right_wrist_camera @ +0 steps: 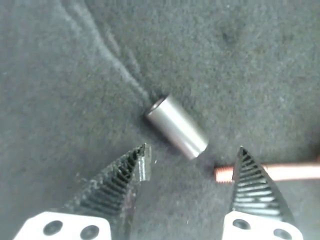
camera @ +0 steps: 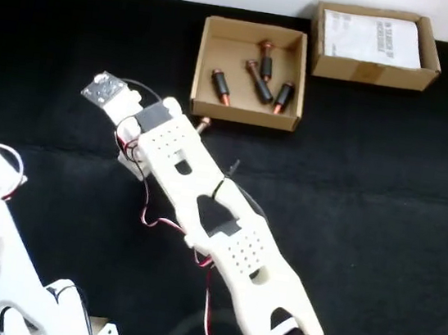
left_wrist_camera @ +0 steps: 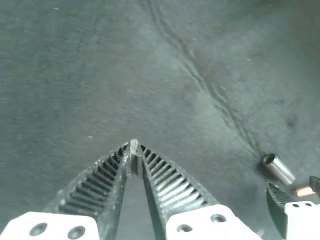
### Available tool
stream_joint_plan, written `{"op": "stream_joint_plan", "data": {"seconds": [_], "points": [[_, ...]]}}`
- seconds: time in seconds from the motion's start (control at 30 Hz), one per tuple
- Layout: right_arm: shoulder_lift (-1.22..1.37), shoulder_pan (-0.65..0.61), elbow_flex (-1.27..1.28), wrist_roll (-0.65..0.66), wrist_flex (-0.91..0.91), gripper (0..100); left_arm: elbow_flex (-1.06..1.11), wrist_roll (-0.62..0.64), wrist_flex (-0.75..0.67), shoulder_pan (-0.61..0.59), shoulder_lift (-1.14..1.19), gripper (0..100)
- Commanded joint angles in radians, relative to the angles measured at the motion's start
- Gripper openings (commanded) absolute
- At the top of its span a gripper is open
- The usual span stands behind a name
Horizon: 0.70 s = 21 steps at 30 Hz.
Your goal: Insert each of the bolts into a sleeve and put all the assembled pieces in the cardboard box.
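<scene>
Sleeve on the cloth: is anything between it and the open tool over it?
Nothing visible does. The sleeve lies on bare black cloth just ahead of the right tool, whose jaws stand open. The bolt lies off to one side, partly behind a fingertip.

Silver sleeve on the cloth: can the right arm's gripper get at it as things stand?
Probably yes. The right gripper is open, the sleeve lies free on the cloth just beyond its fingertips, and only the bolt lies beside one finger.
</scene>
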Motion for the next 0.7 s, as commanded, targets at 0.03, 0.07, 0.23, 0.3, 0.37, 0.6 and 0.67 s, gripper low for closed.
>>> {"op": "stream_joint_plan", "data": {"seconds": [0.03,0.07,0.23,0.3,0.37,0.6,0.67], "points": [[0.007,-0.002,-0.048,0.005,-0.051,24.5,-0.041,-0.012,0.002,-0.039,0.007,1],[0.016,-0.002,-0.048,0.020,-0.067,24.5,-0.039,-0.012,0.000,-0.042,0.008,1],[0.074,-0.001,-0.048,0.041,-0.137,17.3,-0.007,-0.012,-0.052,-0.047,0.008,1],[0.091,-0.002,-0.048,0.038,-0.174,5.1,0.015,-0.012,-0.084,-0.067,0.008,1],[0.104,0.002,-0.048,0.040,-0.200,1.3,0.038,-0.012,-0.115,-0.076,0.008,1],[0.041,0.036,-0.081,0.037,-0.166,0.8,0.079,-0.012,-0.141,-0.074,0.010,1],[0.004,0.045,-0.127,0.037,-0.116,0.8,0.079,-0.012,-0.141,-0.073,0.010,1]]}}
